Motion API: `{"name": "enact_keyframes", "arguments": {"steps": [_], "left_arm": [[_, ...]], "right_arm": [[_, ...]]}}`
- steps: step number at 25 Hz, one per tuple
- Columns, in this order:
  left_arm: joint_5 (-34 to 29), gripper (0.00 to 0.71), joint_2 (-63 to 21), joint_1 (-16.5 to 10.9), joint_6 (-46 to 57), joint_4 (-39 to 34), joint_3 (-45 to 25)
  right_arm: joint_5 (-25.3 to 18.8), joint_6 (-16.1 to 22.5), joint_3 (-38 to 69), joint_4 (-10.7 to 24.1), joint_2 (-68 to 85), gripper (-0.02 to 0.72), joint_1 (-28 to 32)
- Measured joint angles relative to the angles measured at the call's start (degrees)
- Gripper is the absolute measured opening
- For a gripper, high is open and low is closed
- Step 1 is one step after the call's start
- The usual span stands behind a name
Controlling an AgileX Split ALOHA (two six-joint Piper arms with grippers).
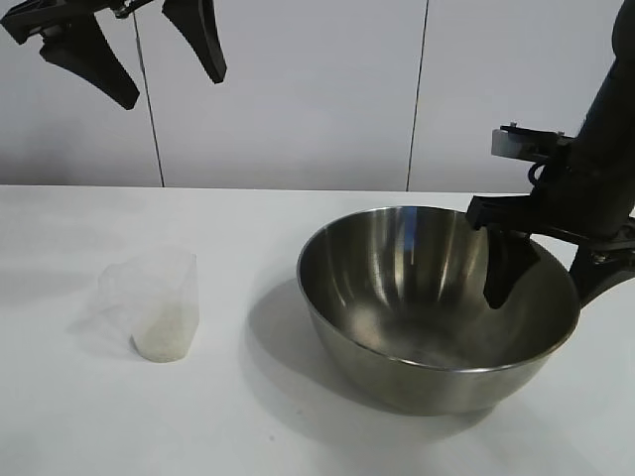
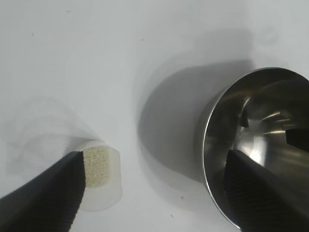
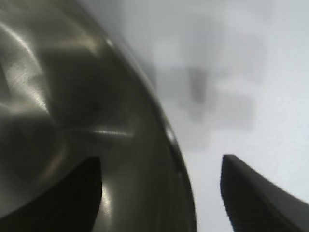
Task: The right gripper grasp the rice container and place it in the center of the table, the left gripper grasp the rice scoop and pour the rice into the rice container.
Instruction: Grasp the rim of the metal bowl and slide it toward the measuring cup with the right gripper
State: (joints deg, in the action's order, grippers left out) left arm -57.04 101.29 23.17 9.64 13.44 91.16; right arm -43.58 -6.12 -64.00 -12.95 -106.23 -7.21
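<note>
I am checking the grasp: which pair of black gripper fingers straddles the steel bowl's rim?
The right gripper; the left gripper hangs high above the table.

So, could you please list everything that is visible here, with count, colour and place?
rice container: one, shiny steel, on the table right of centre in the exterior view, no rice in it.
rice scoop: one, clear plastic, standing upright on the table left of the container, apart from it.
rice: one small heap, white, in the bottom of the scoop.
table: one, white, under everything.
wall: white panels with dark seams, behind the table.
left gripper: one, black, open, high above the scoop, holding nothing.
right gripper: one, black, straddling the container's right rim, one finger inside and one outside, a gap visible in the right wrist view, not clamped yet.
</note>
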Motion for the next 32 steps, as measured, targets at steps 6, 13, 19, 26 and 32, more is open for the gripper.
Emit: {"name": "enact_keyframes", "arguments": {"steps": [6,13,19,26,32], "left_arm": [[0.0,0.572,0.0,0.0,0.0,0.0,0.0],[0.0,0.571,0.0,0.0,0.0,0.0,0.0],[0.0,0.571,0.0,0.0,0.0,0.0,0.0],[0.0,0.571,0.0,0.0,0.0,0.0,0.0],[0.0,0.571,0.0,0.0,0.0,0.0,0.0]], "right_arm": [[0.6,-0.8,0.0,-0.6,0.0,0.033,0.0],[0.2,-3.2,0.0,-2.8,0.0,0.010,0.0],[-1.2,-9.0,0.0,-9.3,0.2,0.011,0.0],[-1.9,-12.6,0.4,-15.8,1.0,0.011,0.0],[-1.6,-13.4,0.4,-18.6,1.0,0.011,0.0]]}}
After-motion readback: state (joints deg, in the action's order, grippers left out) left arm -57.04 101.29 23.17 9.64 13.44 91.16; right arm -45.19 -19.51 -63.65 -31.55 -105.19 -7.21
